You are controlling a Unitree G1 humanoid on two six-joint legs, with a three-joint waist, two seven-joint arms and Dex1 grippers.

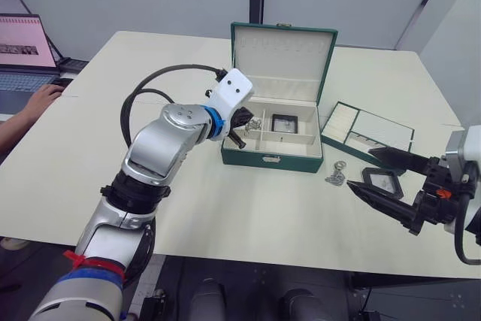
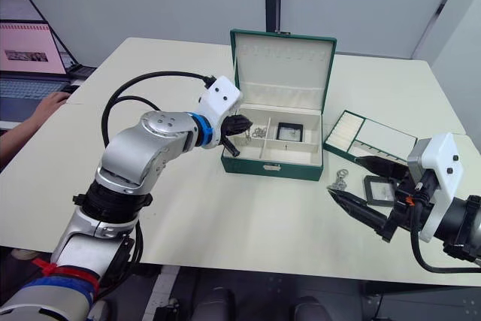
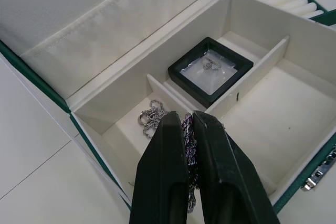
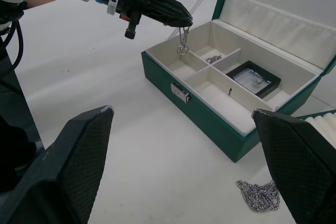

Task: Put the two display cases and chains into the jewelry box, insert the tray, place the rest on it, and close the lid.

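Left jaws pressed together on a chain (image 4: 183, 39), pinched between the pads and dangling above the box's (image 1: 272, 157) small left compartments. Left gripper (image 2: 239, 125) poised just over the left end of the open box, lid (image 1: 283, 52) upright behind. Another chain (image 3: 151, 116) already lying in the rear-left cell; one case (image 3: 210, 68) already flat in the rear-right cell.

For the step in hand, probably best: lower until the hanging end touches the lining, keep well inside the divider walls, then part the jaws and lift straight up so no link snags on a pad. Risk of the chain draping over a divider or the front wall if released too high.

Right jaws spread wide, holding nothing; right gripper (image 1: 391, 180) hovering high over the surface (image 1: 225, 208) at the right, on either side of the second case (image 1: 383, 181), which lies flat just in front of the tray (image 1: 367, 131). A third chain (image 1: 336, 174) loose on the surface between box and second case. Tray right beside the box, not yet inserted.

Further off at far left: a laptop (image 1: 26, 54) and a person's hand (image 1: 43, 98) at its keyboard, well apart from the work. Nothing blocking the drop.
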